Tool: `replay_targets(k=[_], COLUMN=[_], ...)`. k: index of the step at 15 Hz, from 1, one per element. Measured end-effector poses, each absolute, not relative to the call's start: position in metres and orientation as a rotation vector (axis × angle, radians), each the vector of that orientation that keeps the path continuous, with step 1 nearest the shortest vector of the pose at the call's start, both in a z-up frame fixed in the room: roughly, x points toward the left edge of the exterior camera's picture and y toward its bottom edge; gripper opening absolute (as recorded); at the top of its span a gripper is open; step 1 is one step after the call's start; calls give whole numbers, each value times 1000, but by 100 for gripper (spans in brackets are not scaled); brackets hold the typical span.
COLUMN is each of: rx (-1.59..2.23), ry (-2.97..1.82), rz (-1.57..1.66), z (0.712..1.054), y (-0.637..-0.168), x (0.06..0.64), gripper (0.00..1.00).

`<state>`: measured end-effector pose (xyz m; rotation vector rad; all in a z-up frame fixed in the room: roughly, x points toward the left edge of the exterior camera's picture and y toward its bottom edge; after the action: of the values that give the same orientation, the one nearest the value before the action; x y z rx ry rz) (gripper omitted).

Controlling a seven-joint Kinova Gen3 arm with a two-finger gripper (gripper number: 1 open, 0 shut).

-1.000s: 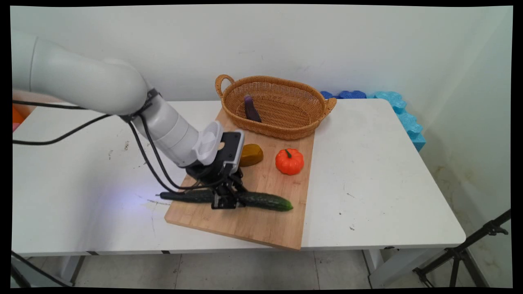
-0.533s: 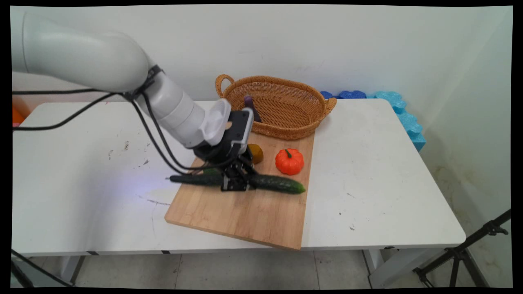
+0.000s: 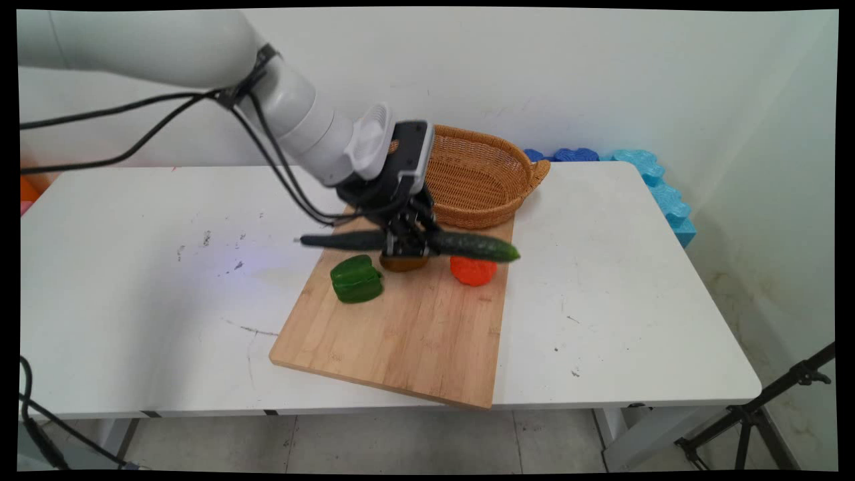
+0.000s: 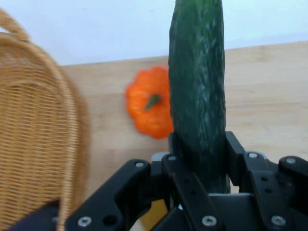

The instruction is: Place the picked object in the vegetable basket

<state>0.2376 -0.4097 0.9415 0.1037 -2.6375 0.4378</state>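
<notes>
My gripper [image 3: 404, 244] is shut on a long dark green cucumber [image 3: 467, 245] and holds it level in the air above the far part of the wooden cutting board [image 3: 407, 341]. In the hand view the cucumber [image 4: 197, 91] runs up from between my fingers [image 4: 179, 149], with the gripper [image 4: 202, 163] clamped round its middle. Below it on the board lie an orange pumpkin [image 3: 473, 272], also seen at pumpkin [image 4: 150, 108], a brown vegetable [image 3: 403, 264] partly hidden by the gripper, and a green bell pepper [image 3: 357, 278].
A wicker basket [image 3: 482, 175] stands at the board's far end, just behind the gripper; its side fills the left of the hand view as basket [image 4: 33, 130]. Blue foam pieces [image 3: 651, 180] lie at the table's far right. A tripod leg [image 3: 755, 414] stands at lower right.
The gripper has risen from the board with the cucumber in it and moved back and to the right, toward the basket. The green bell pepper, hidden before by the arm, now shows.
</notes>
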Motion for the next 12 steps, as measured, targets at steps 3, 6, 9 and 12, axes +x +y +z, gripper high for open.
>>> replay_targets(k=[3,6,9,12], rx=[81,58,31,0], ry=[-2633,-2636,-2643,-2650], rz=[505,576,647,708], z=[954,963,968,970], y=[-434,-461,-492,-520], x=[239,241,244,247], gripper=[0,0,0,0])
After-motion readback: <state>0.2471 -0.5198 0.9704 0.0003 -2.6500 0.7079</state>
